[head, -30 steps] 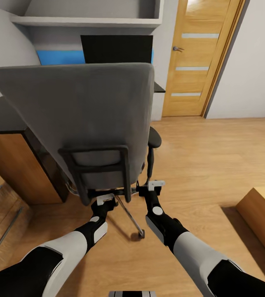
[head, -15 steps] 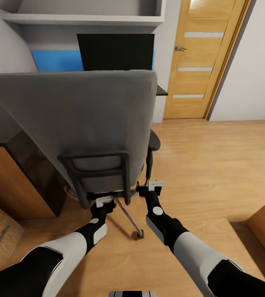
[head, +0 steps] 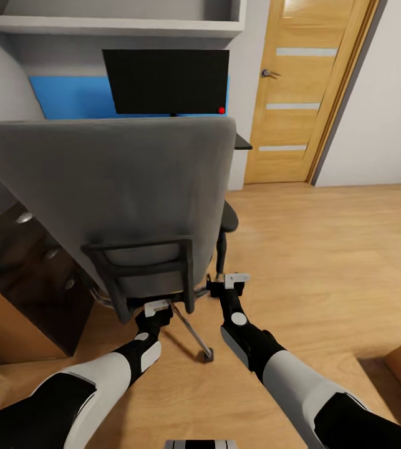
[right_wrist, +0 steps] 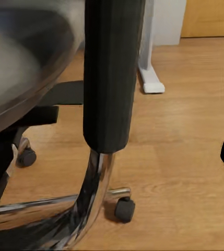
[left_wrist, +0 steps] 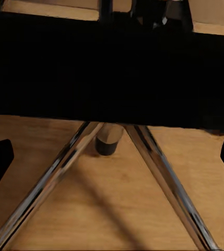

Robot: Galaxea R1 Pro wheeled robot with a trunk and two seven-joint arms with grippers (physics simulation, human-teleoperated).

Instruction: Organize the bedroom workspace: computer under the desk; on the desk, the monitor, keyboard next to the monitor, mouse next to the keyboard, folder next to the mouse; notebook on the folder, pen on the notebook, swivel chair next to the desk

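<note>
Wooden floor (head: 325, 249); swivel chair (head: 125, 187) before both grippers, grip seemingly unclear.

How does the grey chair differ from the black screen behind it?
The swivel chair is grey, upholstered, and stands on the wooden floor on a chrome base with casters; its back leans. The monitor is black, thin and flat, stands upright higher up behind the chair, and bears a small red dot at a lower corner. The two face opposite ways, the chair toward the monitor and the screen toward the chair.
</note>
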